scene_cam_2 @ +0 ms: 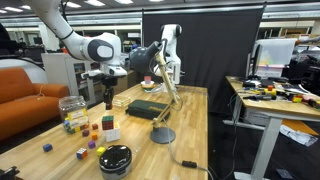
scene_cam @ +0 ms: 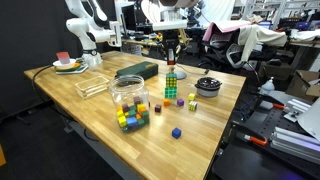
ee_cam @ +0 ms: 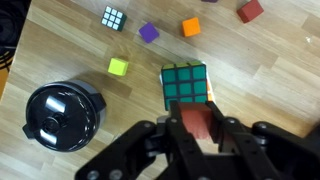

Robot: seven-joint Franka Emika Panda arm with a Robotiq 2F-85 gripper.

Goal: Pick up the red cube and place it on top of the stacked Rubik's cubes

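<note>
My gripper [ee_cam: 198,138] is shut on the red cube [ee_cam: 197,122], which sits between the two black fingers. Just beyond the fingertips in the wrist view is the green top face of the stacked Rubik's cubes [ee_cam: 186,84]. In an exterior view the gripper [scene_cam: 172,63] hangs just above the stack [scene_cam: 172,86] near the middle of the wooden table. In an exterior view the gripper [scene_cam_2: 108,98] points down over the stack [scene_cam_2: 109,126]. The red cube does not touch the stack.
A black round lidded container [ee_cam: 62,115] [scene_cam: 208,86] sits beside the stack. Loose blocks lie around: yellow-green [ee_cam: 118,67], purple [ee_cam: 148,33], orange [ee_cam: 191,27], dark red [ee_cam: 251,10], and a small puzzle cube [ee_cam: 114,17]. A clear jar of blocks [scene_cam: 128,95] and a dark box [scene_cam: 137,69] stand nearby.
</note>
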